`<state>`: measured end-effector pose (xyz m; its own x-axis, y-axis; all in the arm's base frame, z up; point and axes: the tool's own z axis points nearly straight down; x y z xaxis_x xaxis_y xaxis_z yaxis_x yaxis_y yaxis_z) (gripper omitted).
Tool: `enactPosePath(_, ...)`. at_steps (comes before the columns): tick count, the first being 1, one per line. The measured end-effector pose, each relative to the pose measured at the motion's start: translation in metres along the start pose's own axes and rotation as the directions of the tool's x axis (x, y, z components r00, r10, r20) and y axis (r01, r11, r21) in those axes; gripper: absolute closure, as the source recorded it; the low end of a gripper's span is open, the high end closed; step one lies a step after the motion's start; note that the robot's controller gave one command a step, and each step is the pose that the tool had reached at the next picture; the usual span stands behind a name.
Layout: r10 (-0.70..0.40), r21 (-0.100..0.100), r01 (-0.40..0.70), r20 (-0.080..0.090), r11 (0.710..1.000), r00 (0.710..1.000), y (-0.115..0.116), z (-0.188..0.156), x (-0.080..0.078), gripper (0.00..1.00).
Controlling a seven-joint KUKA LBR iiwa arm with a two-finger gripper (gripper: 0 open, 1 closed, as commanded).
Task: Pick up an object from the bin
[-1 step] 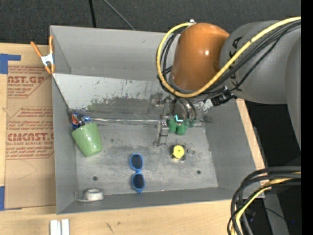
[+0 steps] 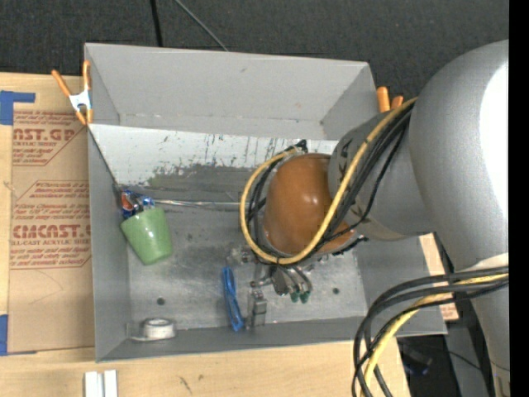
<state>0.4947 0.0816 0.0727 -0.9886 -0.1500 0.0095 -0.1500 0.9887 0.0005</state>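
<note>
We see the end effector [image 2: 264, 294] low over the floor of the grey bin [image 2: 223, 89], near its front wall and under the arm's orange wrist cover. We cannot tell how far open it is, nor whether it grips anything. Just to its left, perhaps touching, a slim blue object [image 2: 231, 300] lies lengthwise on the bin floor. Well apart, at the left wall, a pale green cup [image 2: 147, 235] lies tilted. A small roll of tape [image 2: 157, 329] rests in the front left corner.
</note>
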Motion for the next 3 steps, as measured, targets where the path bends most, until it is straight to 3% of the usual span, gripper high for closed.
enactPosePath(1, -0.115, 0.001, 0.115, 0.012, 0.993, 0.993, 0.0266, 0.0026, -0.0360, 0.00)
enactPosePath(2, -0.114, 0.000, 0.114, 0.012, 0.994, 0.993, 0.0264, 0.0022, -0.0358, 1.00)
enactPosePath(3, -0.114, 0.000, 0.114, 0.011, 0.994, 0.993, 0.0263, 0.0023, -0.0354, 0.00)
